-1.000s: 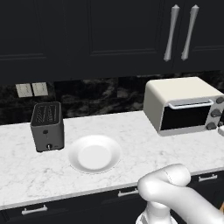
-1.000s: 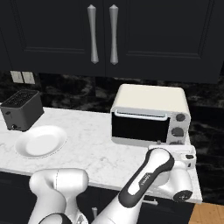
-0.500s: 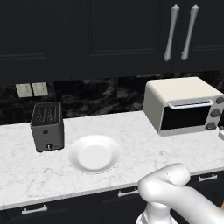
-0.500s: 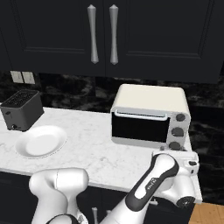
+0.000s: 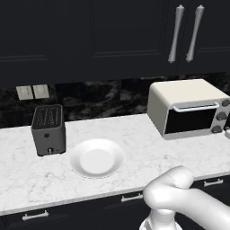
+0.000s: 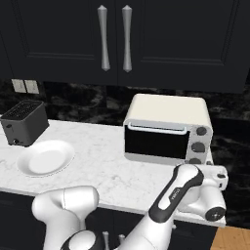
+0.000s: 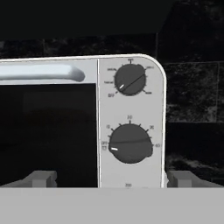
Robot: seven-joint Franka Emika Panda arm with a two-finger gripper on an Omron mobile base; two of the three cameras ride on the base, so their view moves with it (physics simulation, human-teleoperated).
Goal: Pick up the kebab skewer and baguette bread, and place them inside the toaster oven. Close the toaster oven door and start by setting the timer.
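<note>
Over the last second the arm's forearm and wrist [image 6: 195, 193] shifted slightly out toward 3 o'clock in the right base view, ending low at the table's front right corner, just in front of the toaster oven's knob panel [image 6: 197, 146]. A second ago the wrist had sat closer in against that panel. In the left base view, the elbow [image 5: 173, 191] at 5 o'clock rose slightly.

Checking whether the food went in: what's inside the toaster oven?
The toaster oven door is closed; its dark glass hides the inside, so any food there cannot be seen.
</note>
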